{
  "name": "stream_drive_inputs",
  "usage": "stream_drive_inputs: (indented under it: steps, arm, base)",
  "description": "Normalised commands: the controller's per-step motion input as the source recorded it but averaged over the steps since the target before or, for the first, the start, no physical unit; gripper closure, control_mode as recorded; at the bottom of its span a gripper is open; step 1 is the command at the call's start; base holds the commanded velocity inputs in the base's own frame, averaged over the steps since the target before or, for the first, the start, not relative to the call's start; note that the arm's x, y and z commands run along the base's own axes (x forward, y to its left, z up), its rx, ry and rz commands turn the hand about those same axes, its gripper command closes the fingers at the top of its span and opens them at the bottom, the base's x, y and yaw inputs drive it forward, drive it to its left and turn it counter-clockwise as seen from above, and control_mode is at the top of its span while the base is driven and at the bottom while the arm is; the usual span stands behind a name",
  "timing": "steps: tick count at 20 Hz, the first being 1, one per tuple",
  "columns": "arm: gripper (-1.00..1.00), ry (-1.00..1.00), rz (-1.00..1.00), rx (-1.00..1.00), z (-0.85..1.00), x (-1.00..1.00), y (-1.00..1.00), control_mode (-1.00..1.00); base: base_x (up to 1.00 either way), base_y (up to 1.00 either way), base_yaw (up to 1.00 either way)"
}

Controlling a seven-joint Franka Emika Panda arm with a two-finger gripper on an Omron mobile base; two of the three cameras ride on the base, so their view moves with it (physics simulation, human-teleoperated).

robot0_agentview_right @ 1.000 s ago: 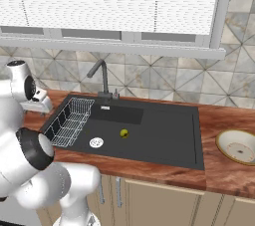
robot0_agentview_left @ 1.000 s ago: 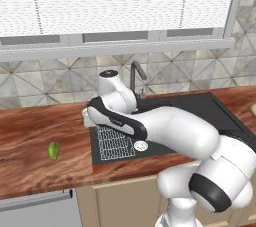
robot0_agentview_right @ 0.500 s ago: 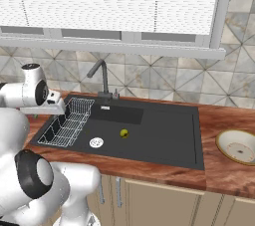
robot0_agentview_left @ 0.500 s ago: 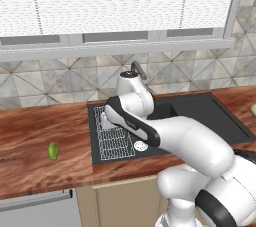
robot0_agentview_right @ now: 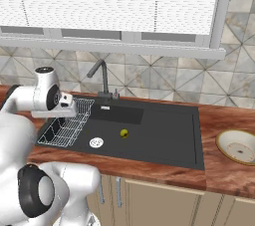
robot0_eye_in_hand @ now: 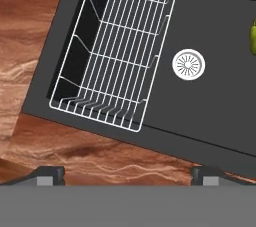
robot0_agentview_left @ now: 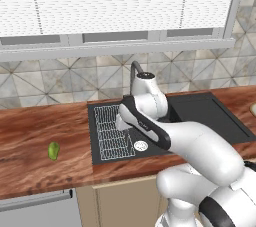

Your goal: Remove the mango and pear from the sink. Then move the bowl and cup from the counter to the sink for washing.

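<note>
The black sink [robot0_agentview_right: 164,140] is set in the wood-grain counter [robot0_agentview_left: 30,126]. A small yellow-green fruit [robot0_agentview_right: 124,133] lies in the basin and shows at the right edge of the hand view [robot0_eye_in_hand: 253,38]; I cannot tell whether it is the mango or the pear. A green oval fruit [robot0_agentview_left: 53,151] lies on the counter left of the sink. The beige bowl [robot0_agentview_right: 239,146] sits on the counter right of the sink. My gripper [robot0_eye_in_hand: 129,175] hovers open and empty over the near edge of the sink, by the white wire rack [robot0_eye_in_hand: 120,46]. The cup is out of view.
The dark faucet [robot0_agentview_right: 102,78] stands behind the sink against the tiled wall. A round drain [robot0_eye_in_hand: 188,64] lies in the basin floor beside the rack. My white arm [robot0_agentview_left: 165,131] crosses over the front of the sink.
The arm has swung to the right, from above the counter left of the sink to above the wire rack. The gripper has stayed open and empty.
</note>
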Motion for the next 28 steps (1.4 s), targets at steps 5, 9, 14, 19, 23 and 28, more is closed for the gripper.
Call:
stream_drive_inputs:
  steps: [5, 9, 14, 19, 23, 28]
  arm:
    - [-1.00, 0.00, 0.04, -0.02, -0.03, 0.00, -0.38, -1.00]
    - [-1.00, 0.00, 0.00, -0.04, 0.00, 0.00, -0.38, -1.00]
    - [-1.00, 0.00, 0.00, -0.05, 0.00, 0.00, -0.38, -1.00]
    - [-1.00, 0.00, 0.00, -0.02, 0.00, 0.00, -0.41, -1.00]
    - [-1.00, 0.00, 0.03, 0.00, 0.00, -0.01, -0.45, -1.00]
    - [-1.00, 0.00, 0.03, 0.00, 0.00, 0.00, -0.47, -1.00]
  base:
    - [0.00, 0.00, 0.00]
    - [0.00, 0.00, 0.00]
    - [0.00, 0.00, 0.00]
    - [0.00, 0.00, 0.00]
    - [0.00, 0.00, 0.00]
    - [0.00, 0.00, 0.00]
